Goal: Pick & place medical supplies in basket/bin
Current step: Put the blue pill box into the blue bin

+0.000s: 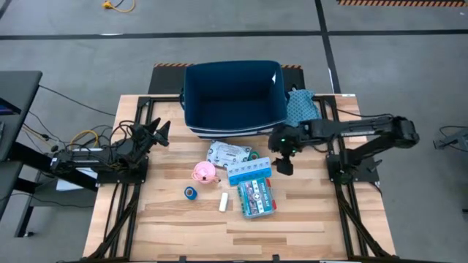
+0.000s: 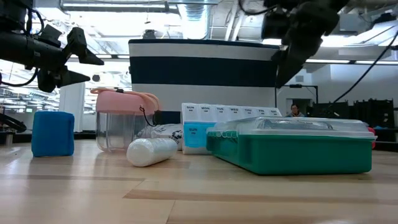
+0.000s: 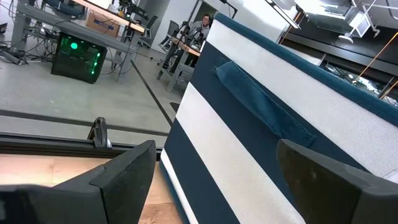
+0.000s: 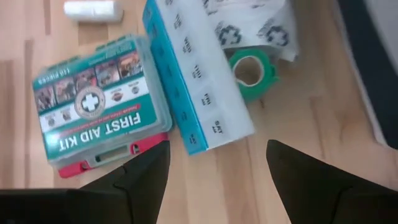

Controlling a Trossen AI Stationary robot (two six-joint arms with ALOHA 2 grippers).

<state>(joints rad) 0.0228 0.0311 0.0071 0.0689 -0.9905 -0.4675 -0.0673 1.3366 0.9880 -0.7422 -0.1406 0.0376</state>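
Both tool fingers wide; right tool [image 1: 284, 165] hovers beside pill organizer [image 1: 248, 173].

The high view looks straight down on the whole table [image 1: 307, 219]. The low view sits at tabletop level, close behind the kit [image 2: 292, 146], facing the bin [image 2: 205, 68]. The right wrist view looks down closely on that kit [image 4: 99, 106]; the left wrist view faces the bin's [image 3: 249, 143] striped wall.

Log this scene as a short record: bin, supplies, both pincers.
bin: navy bin, far side of table, looks empty
supplies: first aid kit, pill organizer, green roll, pink cup, blue roll, white tube, all on table
left pincer: open, empty, left of bin
right pincer: open, empty, above organizer's end
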